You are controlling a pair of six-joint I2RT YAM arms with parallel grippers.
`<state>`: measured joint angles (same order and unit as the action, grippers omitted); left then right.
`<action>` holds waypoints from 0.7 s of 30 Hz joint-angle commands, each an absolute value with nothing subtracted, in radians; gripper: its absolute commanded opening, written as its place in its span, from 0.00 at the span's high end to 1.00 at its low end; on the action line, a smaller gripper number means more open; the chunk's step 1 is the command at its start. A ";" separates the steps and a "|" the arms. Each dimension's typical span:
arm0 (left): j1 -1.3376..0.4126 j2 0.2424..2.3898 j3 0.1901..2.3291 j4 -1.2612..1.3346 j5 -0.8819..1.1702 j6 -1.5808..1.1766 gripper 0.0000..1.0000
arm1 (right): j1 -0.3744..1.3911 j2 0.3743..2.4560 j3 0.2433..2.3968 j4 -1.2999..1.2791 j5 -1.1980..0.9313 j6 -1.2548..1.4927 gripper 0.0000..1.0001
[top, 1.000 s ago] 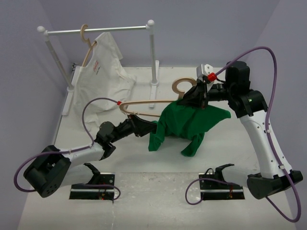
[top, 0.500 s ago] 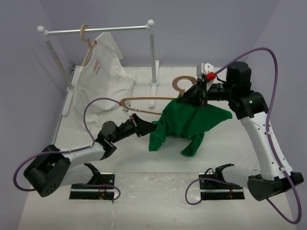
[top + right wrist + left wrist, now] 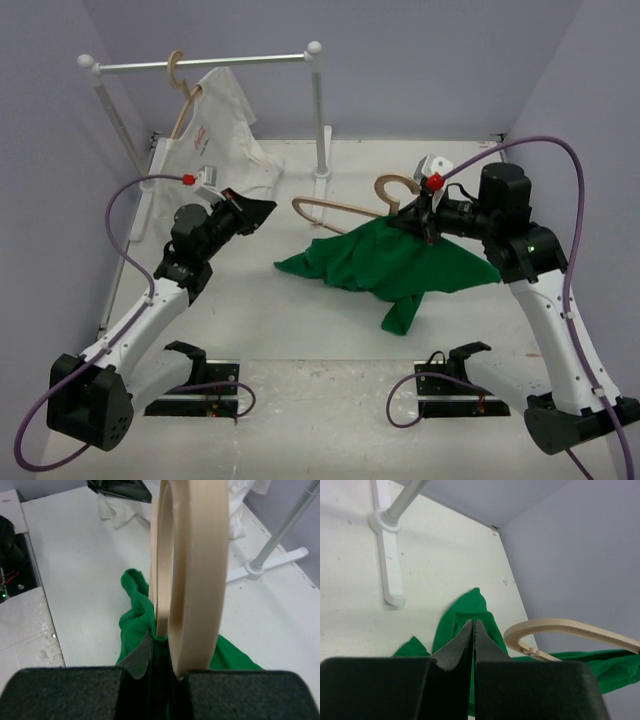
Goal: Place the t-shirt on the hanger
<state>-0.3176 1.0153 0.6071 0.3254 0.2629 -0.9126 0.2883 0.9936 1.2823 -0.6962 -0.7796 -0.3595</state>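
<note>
The green t-shirt [image 3: 385, 262] hangs from my right gripper above the table, with its collar bunched up at the neck of the wooden hanger [image 3: 340, 211]. My right gripper [image 3: 420, 217] is shut on the hanger at its neck, just below the hook, with green cloth pinched beside it. In the right wrist view the hanger [image 3: 195, 555] stands edge-on between my right gripper's [image 3: 162, 657] fingers, and the t-shirt [image 3: 135, 615] hangs below it. The hanger's left arm sticks out bare of cloth. My left gripper [image 3: 262, 208] is shut on nothing, left of the hanger and apart from it. Its wrist view shows my left gripper [image 3: 473, 630] closed, the t-shirt [image 3: 465, 607] and the hanger [image 3: 560, 626] beyond it.
A white garment rack [image 3: 200, 65] stands at the back left, its right post [image 3: 318, 110] rising just behind the hanger. A white t-shirt [image 3: 215, 140] hangs from it on a second wooden hanger. The rack's foot [image 3: 390, 570] shows in the left wrist view.
My left gripper shut and drew back up and to the left. The t-shirt's left side swung out to the left. The right gripper carried the hanger slightly right.
</note>
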 commanded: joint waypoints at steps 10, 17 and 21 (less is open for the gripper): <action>-0.382 1.050 0.859 0.069 0.328 -0.765 0.93 | 0.362 1.121 1.520 -0.726 -0.598 -0.323 1.00; -0.557 1.041 0.618 0.286 0.280 -0.944 0.38 | 0.362 1.090 1.476 -0.687 -0.621 -0.307 1.00; -0.577 1.094 0.540 0.424 0.264 -1.027 0.43 | 0.362 1.071 1.445 -0.675 -0.691 -0.319 1.00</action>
<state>-0.5645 1.0576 0.5895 0.2125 0.2907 -0.9188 0.3599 1.1179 1.4554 -0.7521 -0.6268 -0.3251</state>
